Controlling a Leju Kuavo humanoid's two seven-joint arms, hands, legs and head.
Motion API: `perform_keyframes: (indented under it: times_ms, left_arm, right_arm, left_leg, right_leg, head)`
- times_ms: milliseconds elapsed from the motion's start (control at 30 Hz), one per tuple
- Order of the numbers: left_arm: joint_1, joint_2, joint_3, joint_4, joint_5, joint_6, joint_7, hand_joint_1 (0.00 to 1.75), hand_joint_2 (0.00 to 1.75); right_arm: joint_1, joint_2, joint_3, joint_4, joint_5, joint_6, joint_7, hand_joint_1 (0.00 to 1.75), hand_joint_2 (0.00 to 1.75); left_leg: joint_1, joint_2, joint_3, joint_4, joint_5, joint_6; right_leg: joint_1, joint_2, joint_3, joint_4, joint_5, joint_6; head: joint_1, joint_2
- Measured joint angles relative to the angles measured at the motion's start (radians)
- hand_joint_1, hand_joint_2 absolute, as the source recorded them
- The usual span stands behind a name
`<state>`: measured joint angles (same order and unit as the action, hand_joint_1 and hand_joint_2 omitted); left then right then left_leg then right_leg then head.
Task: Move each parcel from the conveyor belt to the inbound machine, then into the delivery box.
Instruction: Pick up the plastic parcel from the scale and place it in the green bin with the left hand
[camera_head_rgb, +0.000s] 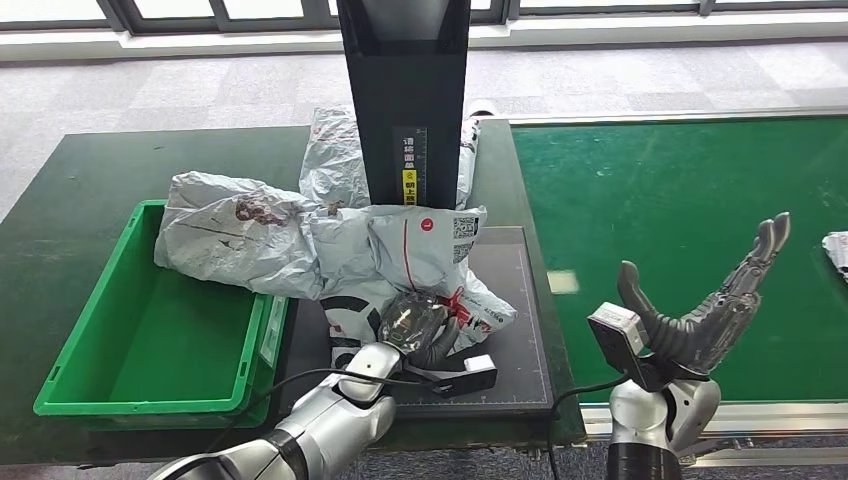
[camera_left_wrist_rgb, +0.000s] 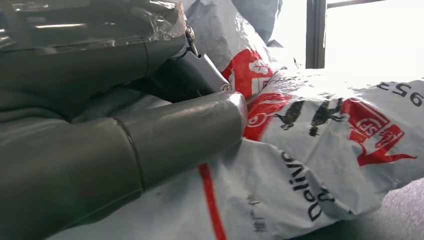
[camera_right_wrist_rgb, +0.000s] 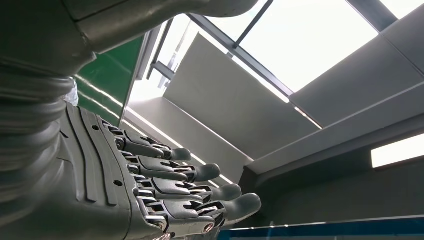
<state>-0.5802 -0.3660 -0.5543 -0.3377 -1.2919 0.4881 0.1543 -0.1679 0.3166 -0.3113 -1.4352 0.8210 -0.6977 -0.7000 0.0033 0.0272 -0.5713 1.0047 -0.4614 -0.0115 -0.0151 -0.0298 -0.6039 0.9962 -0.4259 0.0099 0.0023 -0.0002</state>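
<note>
Nearest us, our left hand (camera_head_rgb: 418, 330) presses down on the parcel (camera_head_rgb: 420, 262) lying on the machine (camera_head_rgb: 510, 300) plate, though we cannot tell whether its fingers grip it, while our right hand (camera_head_rgb: 715, 300) hangs open and empty over the belt (camera_head_rgb: 680, 190). We judge the task midway: the box (camera_head_rgb: 150, 330) holds nothing yet. We count about three parcels piled at the scanner, one overhanging the box, and another at the belt's far right edge.

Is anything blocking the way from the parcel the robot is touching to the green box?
Yes. The left robot hand rests on a grey plastic parcel with red print on the black scanner platform. A crumpled grey parcel lies between it and the green plastic box, overhanging the box's rim.
</note>
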Motion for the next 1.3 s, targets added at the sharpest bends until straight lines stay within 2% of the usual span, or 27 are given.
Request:
perform_keyframes:
  times_ms: [200, 367, 500, 533, 600, 667, 800, 900, 1033, 1200, 1300]
  left_arm:
    - [0.029, 0.007, 0.030, -0.038, -0.183, 0.181, 0.041, 1.75, 0.00]
    - [0.070, 0.017, 0.088, -0.149, -0.250, 0.208, 0.045, 1.75, 0.00]
    - [0.097, 0.028, 0.097, -0.237, -0.250, 0.208, 0.049, 0.02, 0.00]
    - [0.102, 0.031, 0.099, -0.253, -0.250, 0.208, 0.044, 0.00, 0.00]
    - [0.111, 0.033, 0.112, -0.277, -0.248, 0.208, 0.008, 0.00, 0.87]
    - [0.118, 0.032, 0.139, -0.289, -0.229, 0.208, -0.070, 0.00, 1.75]
    - [0.124, 0.022, 0.205, -0.261, -0.097, 0.208, -0.268, 0.00, 1.75]
    - [0.125, 0.015, 0.238, -0.229, 0.003, 0.208, -0.341, 0.00, 1.75]
    - [0.124, 0.011, 0.262, -0.203, 0.044, 0.206, -0.368, 0.00, 0.00]
    - [0.123, 0.008, 0.274, -0.172, 0.259, 0.175, -0.500, 0.00, 0.00]
    - [0.122, 0.006, 0.275, -0.161, 0.339, 0.163, -0.553, 0.00, 1.31]
  right_arm:
    - [0.001, 0.000, 0.000, 0.006, -0.003, 0.000, 0.000, 0.00, 1.75]
    - [0.001, 0.000, 0.000, 0.009, -0.006, 0.000, 0.000, 0.00, 1.75]
    - [0.002, 0.000, 0.000, 0.011, -0.005, 0.000, 0.000, 0.00, 1.75]
    - [0.002, 0.000, 0.000, 0.012, -0.005, 0.000, 0.000, 0.00, 1.75]
    - [0.002, 0.000, 0.000, 0.013, -0.002, 0.000, 0.000, 0.00, 1.75]
    - [0.002, 0.000, 0.000, 0.014, 0.001, 0.000, 0.000, 0.00, 1.75]
    - [0.002, 0.000, 0.000, 0.017, -0.002, 0.000, 0.000, 0.00, 1.75]
    - [0.002, -0.001, 0.000, 0.022, -0.002, 0.000, 0.000, 0.00, 1.75]
    - [0.002, -0.001, 0.000, 0.027, -0.002, 0.000, 0.000, 0.00, 1.75]
    - [0.001, -0.001, 0.000, 0.037, 0.009, 0.000, 0.000, 0.00, 1.75]
    - [0.001, -0.001, 0.000, 0.039, 0.013, 0.000, 0.000, 0.00, 1.75]
  left_leg:
    - [0.000, 0.000, 0.000, 0.000, 0.000, 0.000]
    - [0.000, 0.000, -0.001, 0.000, 0.000, 0.000]
    - [0.000, 0.000, -0.001, 0.000, 0.000, 0.000]
    - [0.000, 0.000, -0.001, 0.000, 0.000, 0.000]
    - [0.000, 0.000, -0.001, 0.000, 0.000, 0.000]
    - [0.000, 0.000, -0.001, 0.000, 0.000, 0.000]
    - [0.000, 0.000, -0.001, 0.000, 0.000, 0.000]
    - [0.000, 0.000, -0.002, 0.000, 0.000, 0.000]
    - [0.000, 0.000, -0.002, 0.000, 0.000, 0.000]
    - [0.000, 0.000, -0.002, 0.000, 0.000, 0.000]
    - [0.000, 0.000, -0.002, 0.000, 0.000, 0.000]
  right_leg:
    - [0.000, 0.000, -0.001, 0.000, 0.000, 0.000]
    - [0.000, 0.000, -0.001, 0.000, 0.000, 0.000]
    - [0.000, 0.000, -0.002, 0.000, 0.000, 0.000]
    - [0.000, 0.000, -0.002, 0.000, 0.000, 0.000]
    - [0.000, 0.000, -0.002, 0.000, 0.000, 0.000]
    - [0.000, 0.000, -0.002, 0.000, 0.000, 0.000]
    - [0.000, 0.000, -0.002, 0.000, 0.000, 0.000]
    - [0.000, 0.000, -0.002, 0.000, 0.000, 0.000]
    - [0.000, 0.000, -0.002, 0.000, 0.000, 0.000]
    - [0.000, 0.000, -0.002, 0.000, 0.000, 0.000]
    - [0.000, 0.000, -0.002, 0.000, 0.000, 0.000]
  head:
    - [0.000, 0.000]
    - [0.000, 0.000]
    - [0.000, 0.000]
    - [0.000, 0.000]
    - [0.000, 0.000]
    - [0.000, 0.000]
    - [0.000, 0.000]
    - [0.000, 0.000]
    - [0.000, 0.000]
    - [0.000, 0.000]
    - [0.000, 0.000]
